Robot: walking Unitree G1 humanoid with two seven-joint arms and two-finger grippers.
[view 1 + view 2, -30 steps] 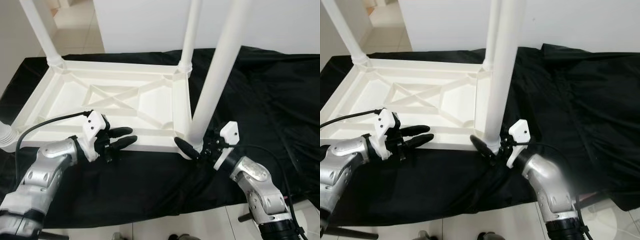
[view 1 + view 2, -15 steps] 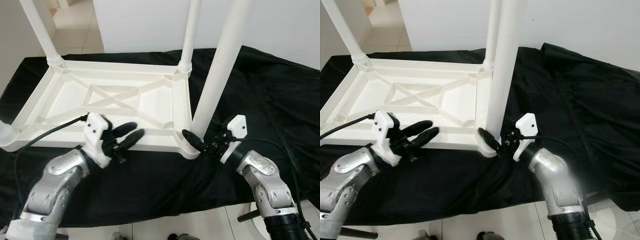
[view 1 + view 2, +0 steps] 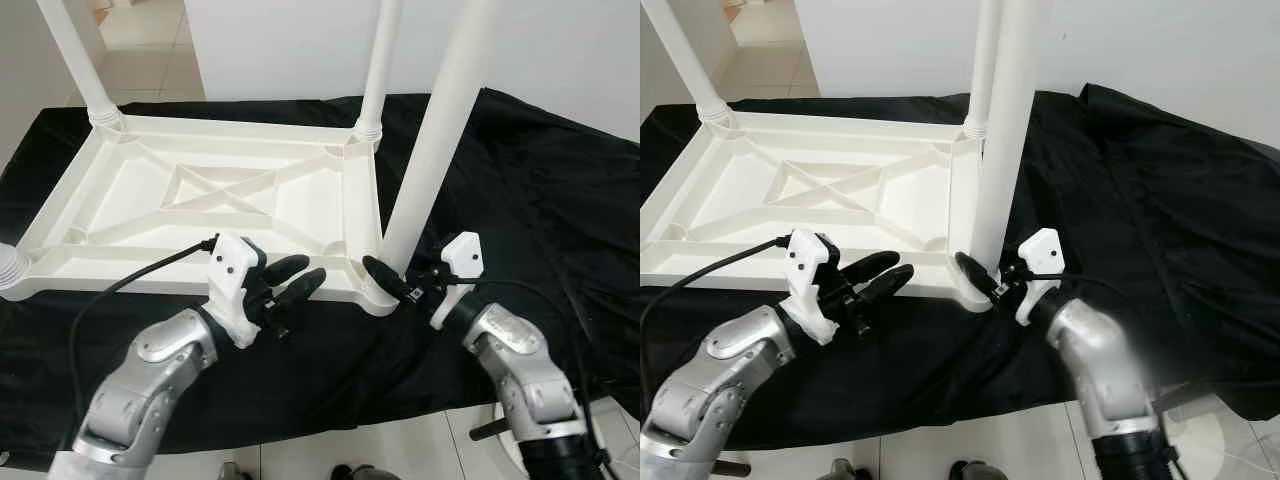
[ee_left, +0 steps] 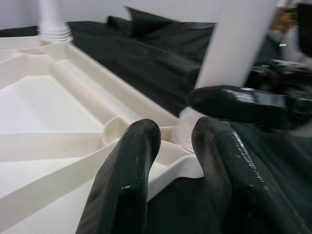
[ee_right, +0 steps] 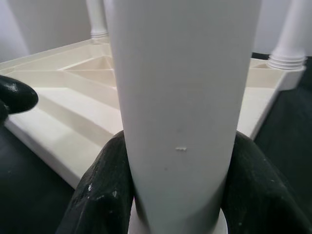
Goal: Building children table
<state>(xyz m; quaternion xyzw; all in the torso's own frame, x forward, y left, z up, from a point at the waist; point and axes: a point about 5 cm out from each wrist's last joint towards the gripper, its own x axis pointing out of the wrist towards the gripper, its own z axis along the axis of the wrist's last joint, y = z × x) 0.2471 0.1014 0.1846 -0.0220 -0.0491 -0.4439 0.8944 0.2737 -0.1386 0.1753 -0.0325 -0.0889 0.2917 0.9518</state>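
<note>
White plastic makes up the whole job: an upside-down rectangular child's tabletop (image 3: 215, 195) with a ribbed, cross-braced underside lies on a crumpled black cloth (image 3: 520, 180), which covers a surface whose make I cannot tell. Three round white legs already stand in their corner sockets: the far-left leg (image 3: 75, 55), the far-right leg (image 3: 380, 60) and the near-right leg (image 3: 430, 140). At the near-left corner a ribbed white collar (image 3: 10, 270) shows at the picture's edge, but whether a leg rises from it cannot be seen. The right claw (image 5: 178, 195) pinches the base of the near-right leg just above its socket, one black finger on either side, as the right wrist view shows plainly. The left claw (image 3: 295, 282) hovers over the tabletop's near rim, close to that same corner, its two black fingers (image 4: 129, 165) slightly parted and holding nothing. By my reckoning the build is well along: what is left is seating this leg firmly, checking the fourth corner, and turning the table upright.
</note>
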